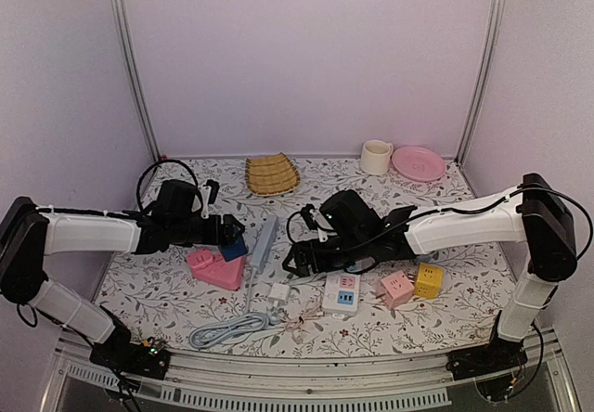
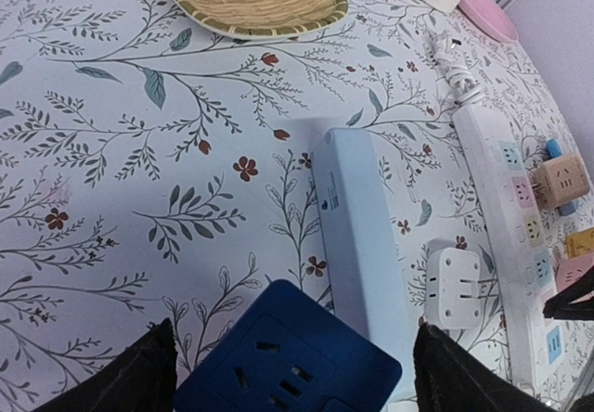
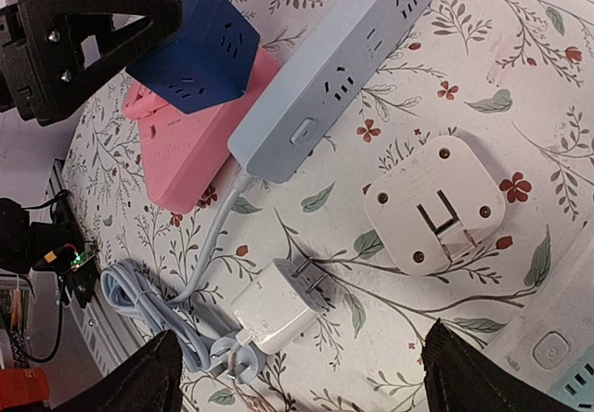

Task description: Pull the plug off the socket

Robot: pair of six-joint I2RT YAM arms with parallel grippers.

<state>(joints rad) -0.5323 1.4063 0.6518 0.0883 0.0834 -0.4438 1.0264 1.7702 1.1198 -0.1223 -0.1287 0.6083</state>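
The socket, a long white strip with pastel panels [image 2: 522,231], lies at the right of the left wrist view. In the top view only its end [image 1: 342,293] shows from under the right arm. A corner shows in the right wrist view [image 3: 555,349]. A white plug [image 3: 278,305] lies loose on the cloth, prongs bare, below my open right gripper [image 3: 306,384]. A white square adapter [image 3: 434,203] lies prongs up beside it. My left gripper [image 2: 297,379] is open and straddles a dark blue cube socket [image 2: 288,356]. That cube rests on a pink block [image 3: 190,152].
A grey-blue strip [image 1: 264,243] with a coiled cable [image 1: 223,330] lies between the arms. A pink cube [image 1: 397,289] and a yellow cube [image 1: 428,280] sit right of the socket. A woven tray [image 1: 272,173], a cup [image 1: 375,157] and a pink plate [image 1: 418,162] stand at the back.
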